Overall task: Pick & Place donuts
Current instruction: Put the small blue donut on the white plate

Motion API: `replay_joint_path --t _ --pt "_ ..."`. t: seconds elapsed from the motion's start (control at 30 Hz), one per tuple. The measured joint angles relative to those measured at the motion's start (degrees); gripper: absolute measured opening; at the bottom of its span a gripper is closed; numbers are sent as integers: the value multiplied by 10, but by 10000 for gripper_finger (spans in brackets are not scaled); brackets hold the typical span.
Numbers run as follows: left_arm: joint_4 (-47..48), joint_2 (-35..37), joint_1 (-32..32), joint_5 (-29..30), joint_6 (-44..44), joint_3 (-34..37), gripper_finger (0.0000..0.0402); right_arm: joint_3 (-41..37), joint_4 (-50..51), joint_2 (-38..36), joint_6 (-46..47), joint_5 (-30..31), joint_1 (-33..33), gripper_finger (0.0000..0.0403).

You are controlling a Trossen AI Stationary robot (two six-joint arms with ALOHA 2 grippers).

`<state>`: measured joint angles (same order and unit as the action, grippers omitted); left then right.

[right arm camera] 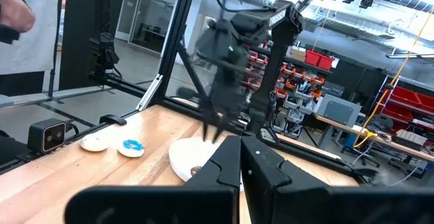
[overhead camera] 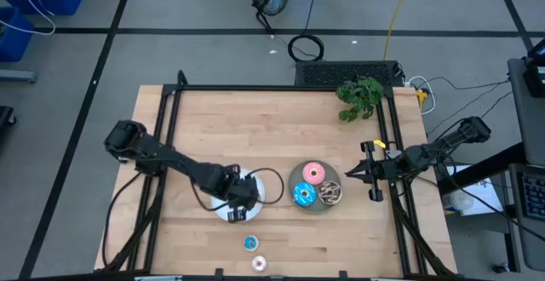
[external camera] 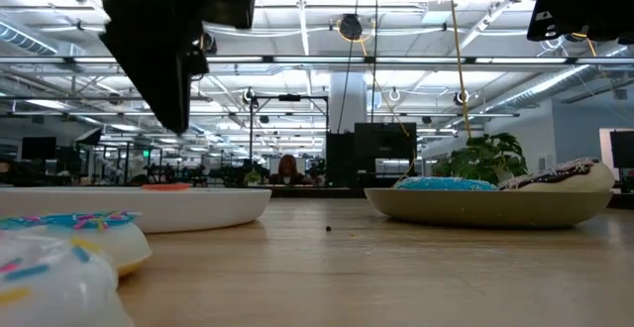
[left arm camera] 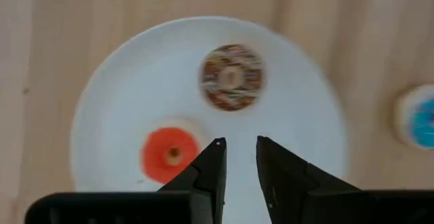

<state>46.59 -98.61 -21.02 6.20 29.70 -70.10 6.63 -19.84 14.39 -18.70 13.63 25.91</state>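
Observation:
A white plate [overhead camera: 255, 186] holds a tiny brown donut [left arm camera: 232, 77] and a tiny red-orange donut [left arm camera: 171, 154]. My left gripper [left arm camera: 241, 142] hovers above this plate, pointing down, narrowly open and empty; it also shows in the high view [overhead camera: 242, 203]. A grey plate [overhead camera: 292, 179] holds the pink donut [overhead camera: 313, 174], the blue-sprinkled donut [overhead camera: 304, 195] and the dark brown-sprinkled donut [overhead camera: 329, 192]. A tiny blue donut [overhead camera: 250, 243] and a whitish one [overhead camera: 260, 264] lie flat on the table near its front edge. My right gripper [overhead camera: 349, 174] waits shut just right of the grey plate.
A green plant [overhead camera: 359, 96] lies at the table's far right. A black frame rail [overhead camera: 281, 88] runs along the far edge and down both sides. Bare wood lies between the plates and the far rail.

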Motion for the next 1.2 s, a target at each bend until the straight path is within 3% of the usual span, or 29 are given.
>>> replay_joint_path --t 0.4,0.67,0.97,1.2 --pt "-117 0 -96 61 -20 -18 88 0 0 0 0 0 0 0" --pt "-242 0 -143 174 -92 6 88 0 0 0 -6 0 0 0" --pt "-267 0 -160 198 -86 39 88 0 0 0 -7 0 0 0" --pt "-231 0 -145 177 -37 39 88 0 0 0 -7 0 0 0"
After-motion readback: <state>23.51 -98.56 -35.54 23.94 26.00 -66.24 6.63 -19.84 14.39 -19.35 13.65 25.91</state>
